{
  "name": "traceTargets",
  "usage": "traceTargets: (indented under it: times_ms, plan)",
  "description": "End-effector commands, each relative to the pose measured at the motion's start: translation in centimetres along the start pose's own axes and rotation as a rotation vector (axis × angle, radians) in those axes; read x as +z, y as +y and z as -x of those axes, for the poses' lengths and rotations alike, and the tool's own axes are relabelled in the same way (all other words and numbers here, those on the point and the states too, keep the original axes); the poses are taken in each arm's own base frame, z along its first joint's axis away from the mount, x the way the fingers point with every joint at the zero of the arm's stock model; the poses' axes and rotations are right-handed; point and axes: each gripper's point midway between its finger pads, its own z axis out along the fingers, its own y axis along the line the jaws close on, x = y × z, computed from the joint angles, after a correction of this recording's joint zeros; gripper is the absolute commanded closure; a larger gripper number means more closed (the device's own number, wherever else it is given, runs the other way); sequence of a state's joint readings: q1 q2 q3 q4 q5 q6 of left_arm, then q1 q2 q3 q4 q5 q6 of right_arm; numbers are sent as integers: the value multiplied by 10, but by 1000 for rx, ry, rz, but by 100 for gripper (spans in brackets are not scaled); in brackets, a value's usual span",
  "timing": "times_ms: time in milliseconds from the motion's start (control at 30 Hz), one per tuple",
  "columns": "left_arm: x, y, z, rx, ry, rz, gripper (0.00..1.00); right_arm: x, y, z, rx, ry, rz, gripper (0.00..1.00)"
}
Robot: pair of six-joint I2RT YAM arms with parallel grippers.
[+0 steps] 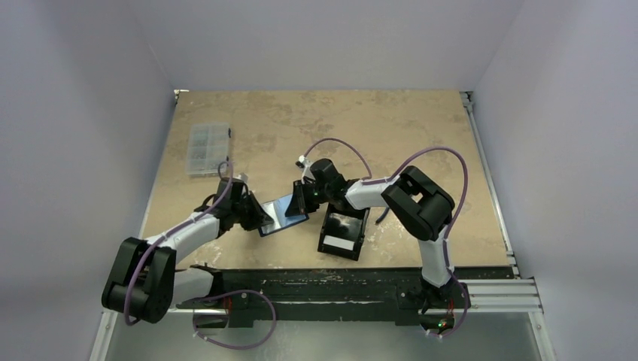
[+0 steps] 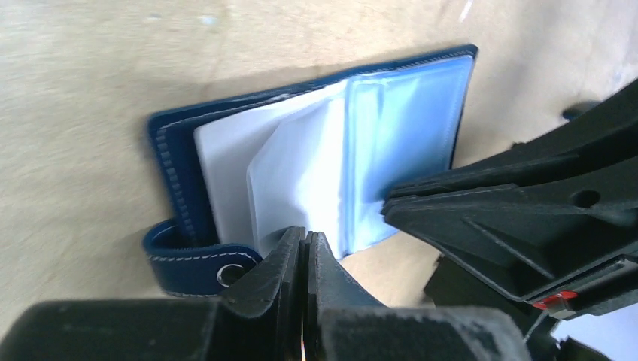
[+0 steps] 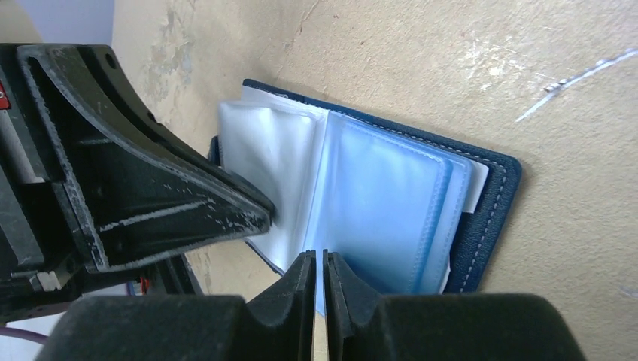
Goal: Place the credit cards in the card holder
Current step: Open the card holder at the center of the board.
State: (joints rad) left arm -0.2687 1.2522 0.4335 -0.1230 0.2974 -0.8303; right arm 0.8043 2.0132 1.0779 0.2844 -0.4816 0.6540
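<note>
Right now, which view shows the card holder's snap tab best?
Left wrist view: the snap tab is close and sharp. The right wrist view does not show it; in the top view the card holder is too small.

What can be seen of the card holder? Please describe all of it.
The card holder is a small folding wallet, navy outside with pale stitching, a strap with a metal snap, and clear, bluish plastic sleeves inside. It lies open on the beige table, its sleeves fanned upward. The left gripper and right gripper, both closed or nearly so, meet its sleeve edges from opposite sides and seem to pinch them.
</note>
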Motion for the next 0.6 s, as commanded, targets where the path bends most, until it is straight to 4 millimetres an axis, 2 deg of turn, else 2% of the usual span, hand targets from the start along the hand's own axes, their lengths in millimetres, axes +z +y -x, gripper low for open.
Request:
traceTargets:
  times_ms: [0, 133, 267, 400, 567]
  plan:
    - [-8, 36, 3, -53, -91, 161, 100, -5, -24, -6, 25, -7, -45, 83]
    - [-9, 48, 0, -71, -98, 212, 100, -7, -36, -13, 33, -3, -70, 84]
    - [-11, 65, 2, -94, -110, 312, 100, -7, -39, -15, 32, -3, -79, 84]
    - [-21, 86, 5, -135, -149, 443, 100, -7, -40, -14, 32, -5, -81, 84]
    - [-27, 92, 6, -157, -189, 470, 100, -7, -41, -15, 30, -2, -84, 84]
